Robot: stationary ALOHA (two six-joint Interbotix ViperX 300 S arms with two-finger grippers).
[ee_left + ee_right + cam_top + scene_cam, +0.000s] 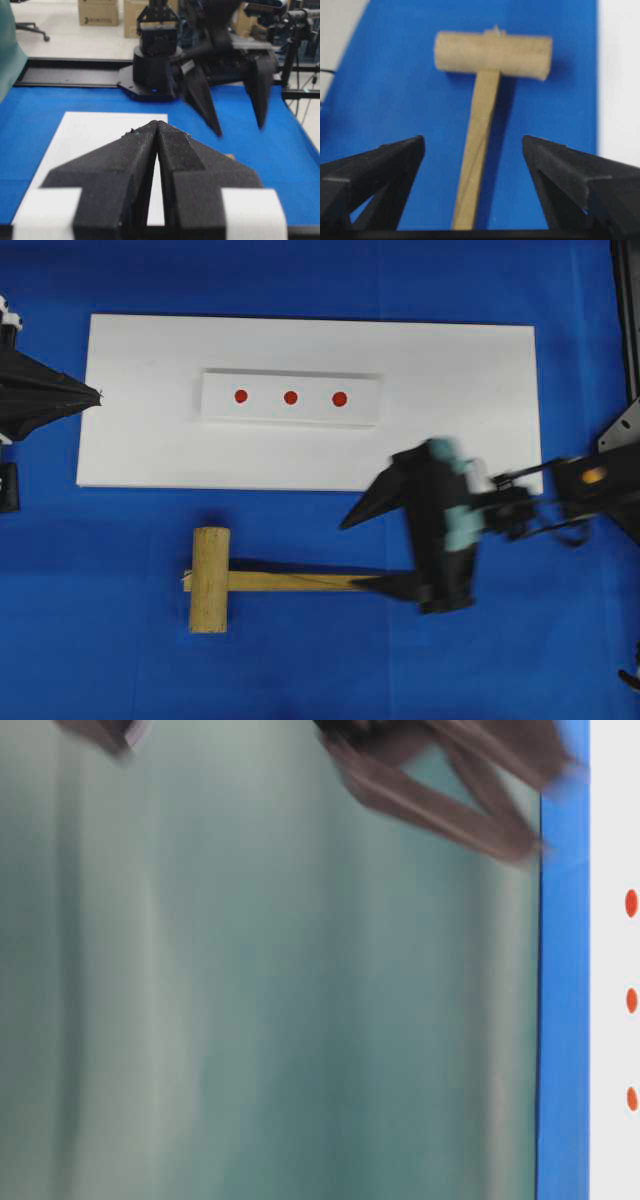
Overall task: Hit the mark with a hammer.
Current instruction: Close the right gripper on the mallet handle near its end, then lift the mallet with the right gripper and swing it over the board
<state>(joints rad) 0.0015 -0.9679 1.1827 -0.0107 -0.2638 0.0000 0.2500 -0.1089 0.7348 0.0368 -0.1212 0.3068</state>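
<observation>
Black and wedge-shaped, the right gripper (372, 552) hangs over the blue cloth (100, 640) with its fingers spread wide; in the right wrist view the two fingertips (415, 145) stand well apart with the hammer's handle (477, 150) running up between them, touching neither. The whole right arm is smeared by blur in the overhead view, so its finer parts cannot be read.

The hammer (215, 580) lies flat on the cloth, just below the near edge of the white board (130, 440). Its long axis runs left to right in the overhead view: the thick cylindrical head (210, 580) sits at the left end, set crosswise, and the thin handle points right, its free end lying under the lower finger of the right gripper.

On the board rests a smaller white strip (220, 405) bearing three red dots (290, 397) in a row (the row runs parallel to the handle). The hammer is apart from the strip, with bare board and cloth between them.

The left gripper (158, 125) sits at the board's left edge with its fingers pressed together, tips meeting, holding nothing. The table-level view is mostly a blurred green-grey surface, with the dots along its right side.
</observation>
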